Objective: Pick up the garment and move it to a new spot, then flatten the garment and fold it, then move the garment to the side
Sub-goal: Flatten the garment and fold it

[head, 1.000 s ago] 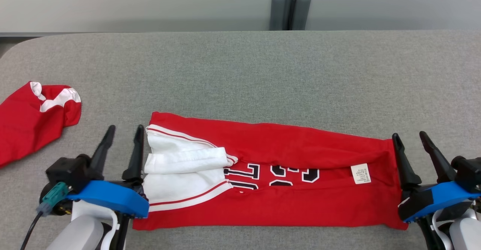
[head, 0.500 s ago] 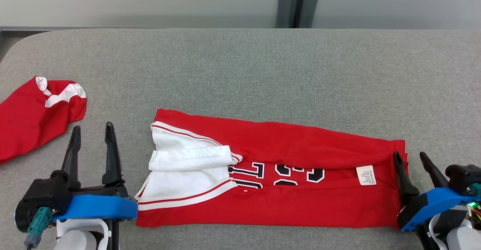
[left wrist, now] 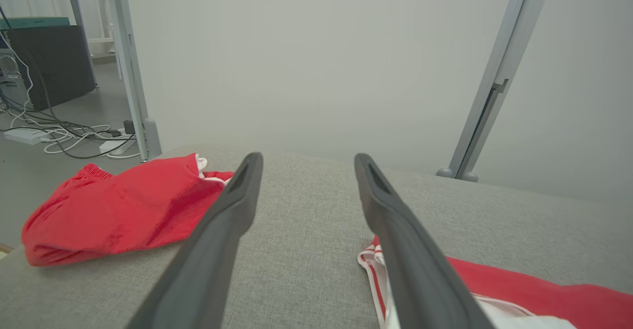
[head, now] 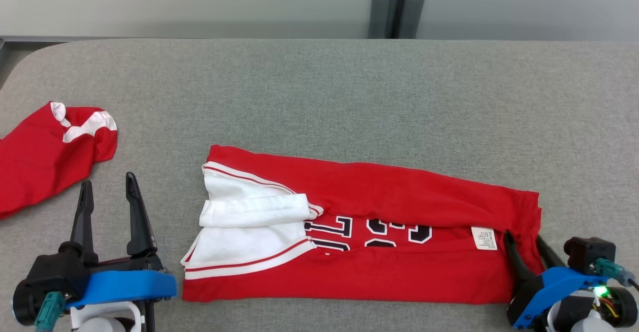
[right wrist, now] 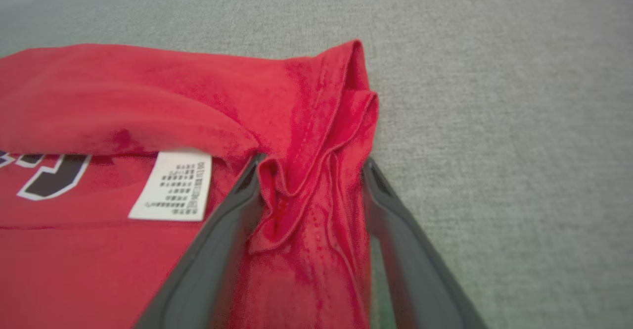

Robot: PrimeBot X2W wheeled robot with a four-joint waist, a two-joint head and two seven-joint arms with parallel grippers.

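At your far left, a second red garment [head: 45, 157] is lying crumpled near the left end of the grey table [head: 319, 97], well apart from the work. Just to its right, the left gripper [head: 108, 180] is hovering over bare table with its jaws standing wide and nothing between them. It is sitting between that spare cloth and the garment [head: 389, 197], touching neither.

The garment is lying near the front middle of the table, folded into a long red band running left to right. Its left end is showing a white panel [head: 239, 232] with red stripes, doubled over on itself. Black lettering is peeking out from under the upper fold at mid-length, and a white care label [head: 484, 238] is lying face up near the right end.

There the right gripper [head: 524, 237] is reaching in over the garment's right hem. Its jaws are spread wide and its fingers [right wrist: 217, 250] are straddling the bunched hem, with cloth sitting between them but not pinched.
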